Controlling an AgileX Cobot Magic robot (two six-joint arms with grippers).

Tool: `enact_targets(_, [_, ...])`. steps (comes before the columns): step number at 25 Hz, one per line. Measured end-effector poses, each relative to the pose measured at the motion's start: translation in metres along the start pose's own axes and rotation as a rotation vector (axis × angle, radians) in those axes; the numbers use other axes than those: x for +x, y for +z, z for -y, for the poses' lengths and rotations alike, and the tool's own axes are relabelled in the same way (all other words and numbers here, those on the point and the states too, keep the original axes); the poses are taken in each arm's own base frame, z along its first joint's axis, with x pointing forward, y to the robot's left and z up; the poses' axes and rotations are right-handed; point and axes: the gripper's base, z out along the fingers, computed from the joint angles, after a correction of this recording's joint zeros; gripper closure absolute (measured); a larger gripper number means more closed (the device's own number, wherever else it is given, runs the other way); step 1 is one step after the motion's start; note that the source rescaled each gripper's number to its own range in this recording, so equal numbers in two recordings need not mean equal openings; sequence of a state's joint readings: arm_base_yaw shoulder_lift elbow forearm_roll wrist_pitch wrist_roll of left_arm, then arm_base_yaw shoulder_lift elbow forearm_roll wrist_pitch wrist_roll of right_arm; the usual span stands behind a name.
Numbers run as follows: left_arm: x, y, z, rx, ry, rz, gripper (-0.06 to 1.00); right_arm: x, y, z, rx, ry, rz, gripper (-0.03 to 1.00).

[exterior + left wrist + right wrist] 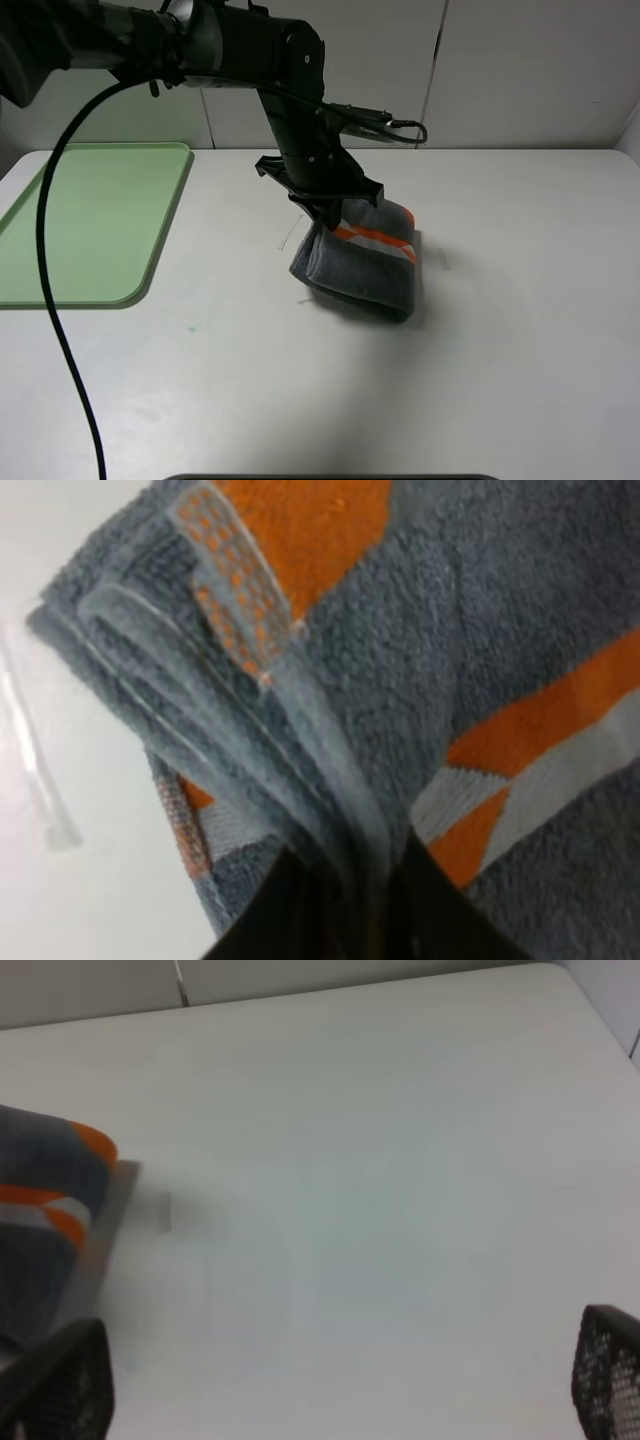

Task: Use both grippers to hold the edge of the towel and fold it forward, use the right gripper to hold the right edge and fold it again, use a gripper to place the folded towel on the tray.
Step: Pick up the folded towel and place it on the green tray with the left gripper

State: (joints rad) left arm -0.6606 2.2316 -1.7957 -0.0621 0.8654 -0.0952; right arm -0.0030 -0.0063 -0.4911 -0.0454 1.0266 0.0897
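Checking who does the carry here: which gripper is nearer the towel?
Left. The left gripper is shut on the towel, pinching its folded edge. The right gripper stands off to the side over bare table, jaws open, not touching it.

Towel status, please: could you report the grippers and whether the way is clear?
Left gripper shut on folded towel. Right gripper open, empty. Tray bare, nothing between.
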Motion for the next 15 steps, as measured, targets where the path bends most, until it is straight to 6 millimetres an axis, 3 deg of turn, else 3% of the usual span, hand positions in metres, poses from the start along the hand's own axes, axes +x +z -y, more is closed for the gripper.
enact_targets(15, [-0.006, -0.039, -0.025, -0.173, 0.056, -0.121, 0.85, 0.0, 0.0, 0.0, 0.0, 0.0, 0.0, -0.03])
